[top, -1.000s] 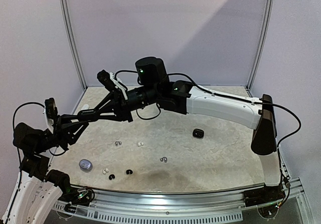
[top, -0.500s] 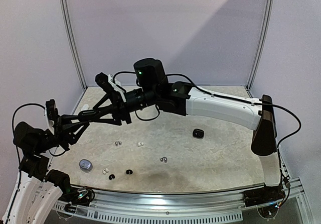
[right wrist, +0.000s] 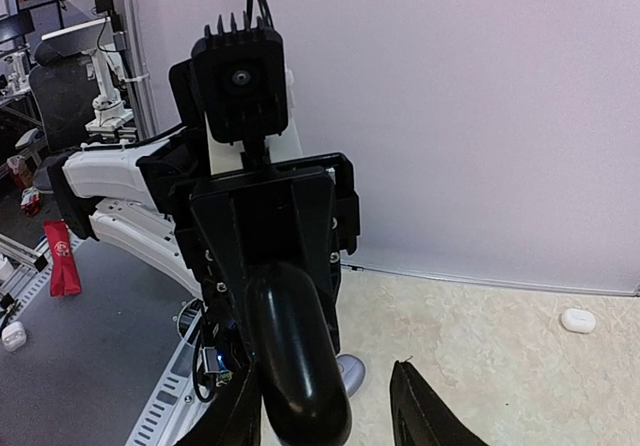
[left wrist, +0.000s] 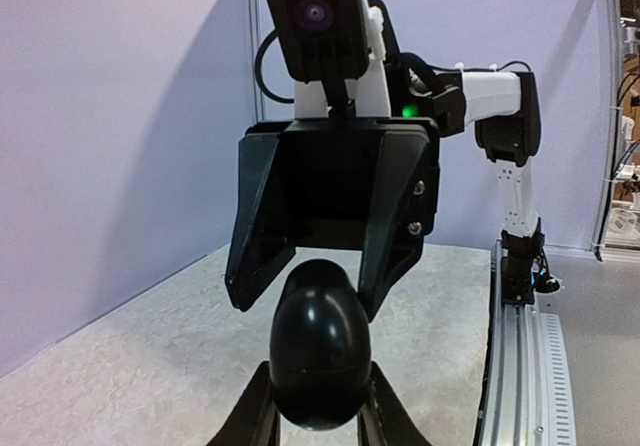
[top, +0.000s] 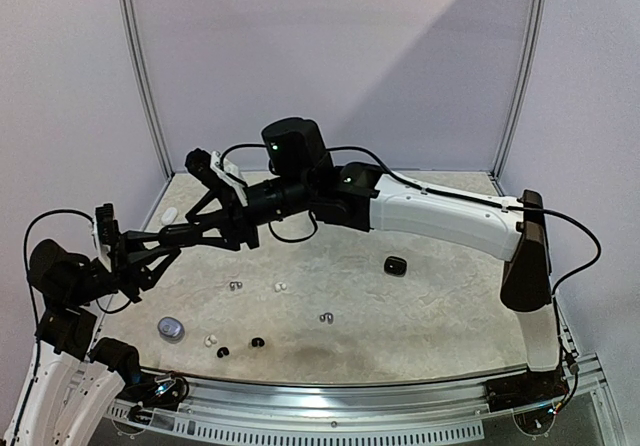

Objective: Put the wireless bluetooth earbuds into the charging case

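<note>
Left gripper (left wrist: 318,411) holds charging case (left wrist: 320,356), right gripper (left wrist: 308,304) straddling it.

Six earbuds (top: 236,286) (top: 280,287) (top: 325,317) (top: 210,341) (top: 222,351) (top: 257,342), four cases (top: 396,264) (top: 170,328) (top: 169,215) (left wrist: 315,351)

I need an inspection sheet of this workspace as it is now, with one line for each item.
Surface: beige mottled table, with a darker patch near the front.
Job's things: egg-shaped black case held in the air; six earbuds loose on the table.
Clutter: small black case, silvery case, white case.
Grippers: left gripper shut on the egg-shaped case; right gripper open, fingers astride its top.
Cables: black loops along both arms.
Surroundings: pale walls, metal posts.
</note>
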`<state>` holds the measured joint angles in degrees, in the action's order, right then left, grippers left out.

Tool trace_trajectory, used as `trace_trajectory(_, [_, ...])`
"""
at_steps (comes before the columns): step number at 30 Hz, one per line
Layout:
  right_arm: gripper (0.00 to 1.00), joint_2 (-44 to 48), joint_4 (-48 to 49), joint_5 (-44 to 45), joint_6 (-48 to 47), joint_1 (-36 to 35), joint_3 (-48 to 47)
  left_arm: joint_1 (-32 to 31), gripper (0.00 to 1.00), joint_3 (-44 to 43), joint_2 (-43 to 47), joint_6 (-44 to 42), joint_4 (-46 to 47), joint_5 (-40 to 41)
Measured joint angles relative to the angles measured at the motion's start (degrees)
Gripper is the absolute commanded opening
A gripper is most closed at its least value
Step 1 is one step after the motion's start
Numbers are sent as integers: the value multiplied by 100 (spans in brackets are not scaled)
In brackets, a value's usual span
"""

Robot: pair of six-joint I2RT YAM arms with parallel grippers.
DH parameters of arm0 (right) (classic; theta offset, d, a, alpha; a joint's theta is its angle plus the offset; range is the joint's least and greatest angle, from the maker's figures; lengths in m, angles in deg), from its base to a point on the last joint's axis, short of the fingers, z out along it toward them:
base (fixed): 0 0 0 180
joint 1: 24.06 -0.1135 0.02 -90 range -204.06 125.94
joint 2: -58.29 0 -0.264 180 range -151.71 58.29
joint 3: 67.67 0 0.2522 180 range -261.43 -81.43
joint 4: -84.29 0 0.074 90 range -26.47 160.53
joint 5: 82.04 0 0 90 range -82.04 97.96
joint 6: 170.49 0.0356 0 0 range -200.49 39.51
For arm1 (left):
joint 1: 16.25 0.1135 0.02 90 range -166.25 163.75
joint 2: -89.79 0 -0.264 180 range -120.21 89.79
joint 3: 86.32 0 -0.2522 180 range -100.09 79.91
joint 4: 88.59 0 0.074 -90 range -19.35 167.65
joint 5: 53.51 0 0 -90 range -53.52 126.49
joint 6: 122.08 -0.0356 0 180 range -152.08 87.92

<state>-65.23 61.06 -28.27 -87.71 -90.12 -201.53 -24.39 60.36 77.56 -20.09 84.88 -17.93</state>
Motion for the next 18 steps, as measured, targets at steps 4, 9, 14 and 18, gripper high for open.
trace_trajectory(4, [43,-11,-129,125,-59,-7,-76,0,0,-76,13,-273,-260,-4])
trace_trajectory(9, [42,-42,-240,275,-61,-26,-238,-9,0,-205,105,-802,-975,-66])
trace_trajectory(14, [42,-48,-234,407,-61,-17,-295,-28,0,-234,149,-1005,-1196,-151])
trace_trajectory(18, [42,-63,-234,407,-59,-17,-297,-28,0,-236,151,-975,-1193,-149])
